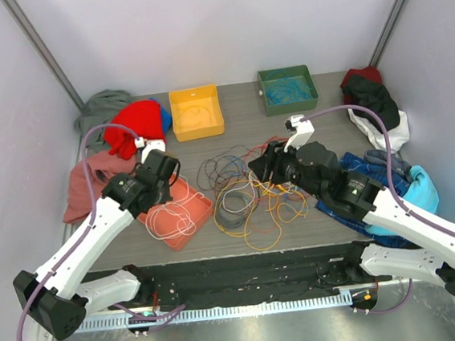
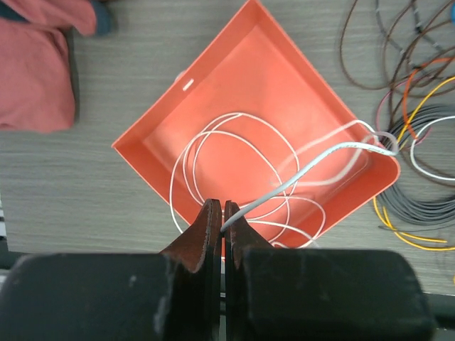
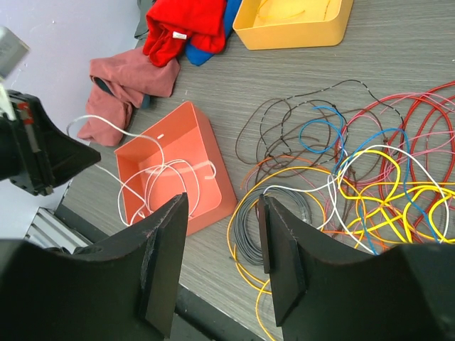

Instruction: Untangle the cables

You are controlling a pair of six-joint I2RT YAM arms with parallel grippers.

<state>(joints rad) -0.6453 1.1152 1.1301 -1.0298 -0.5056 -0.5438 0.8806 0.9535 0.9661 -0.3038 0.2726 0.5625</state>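
The cables [image 1: 246, 197] lie in a loose multicoloured tangle at mid-table, with a grey coil [image 3: 249, 227] at its near left. A white cable [image 2: 313, 167] loops inside the orange tray [image 2: 249, 78] and runs up to my left gripper. My left gripper [image 2: 222, 207] hangs above the tray, shut on this white cable's end. My right gripper [image 3: 223, 200] is open, hovering above the pile, nothing between its fingers. In the top view the left gripper [image 1: 163, 170] is left of the pile and the right gripper [image 1: 258, 167] over it.
At the back stand a yellow bin [image 1: 175, 115] and a green bin [image 1: 262, 93], each holding wire. Red cloth [image 1: 136, 124] and a pink garment [image 1: 84, 184] lie left; blue garments [image 1: 405, 177] and a dark cloth [image 1: 374, 100] lie right.
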